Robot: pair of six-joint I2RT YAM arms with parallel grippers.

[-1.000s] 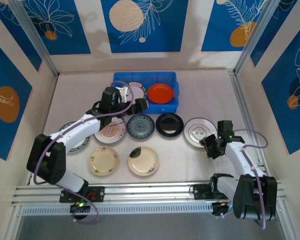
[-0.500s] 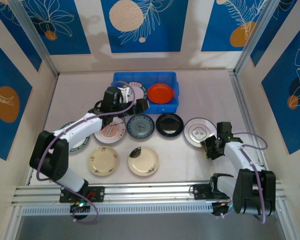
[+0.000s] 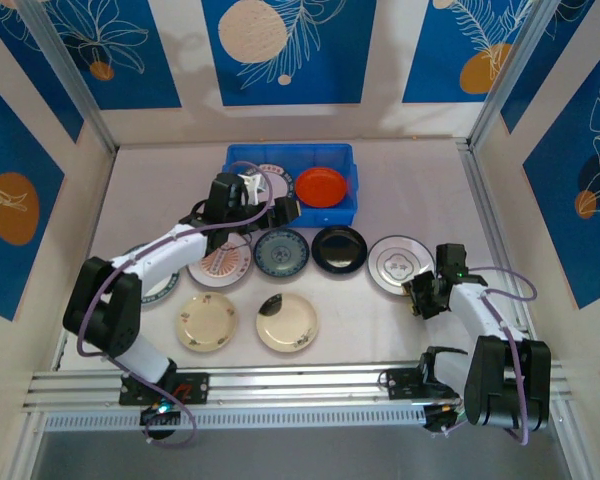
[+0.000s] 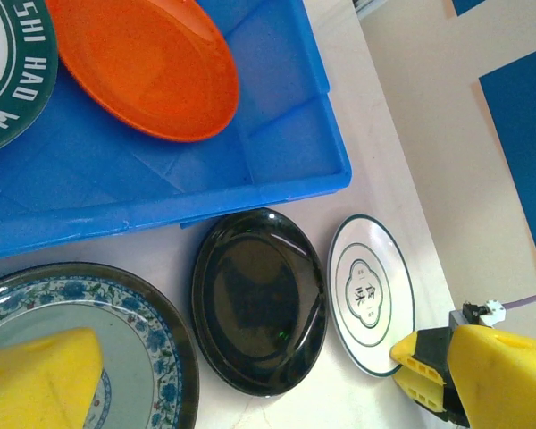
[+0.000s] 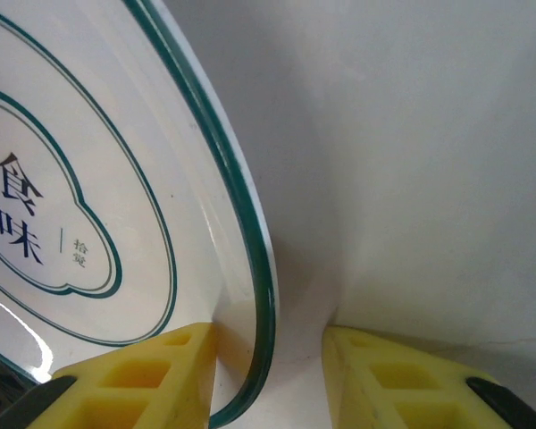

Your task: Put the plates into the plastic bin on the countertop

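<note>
We see a blue bin (image 4: 286, 143) of smooth moulded plastic with a soft sheen. The orange plate (image 4: 143, 67) in it is smooth and glossy. The black plate (image 4: 259, 299) is shinier still, almost mirror-like. The teal-patterned plate (image 4: 116, 313) has a glazed, printed face. The white plate (image 5: 98, 179) is smooth and glossy up to its green rim. The tabletop (image 5: 411, 134) looks matt and even. The fingers (image 5: 138, 384) of the right tool (image 5: 268, 362) are matt yellow plastic with open cells. The rail (image 3: 280, 385) is ribbed bare metal.
</note>
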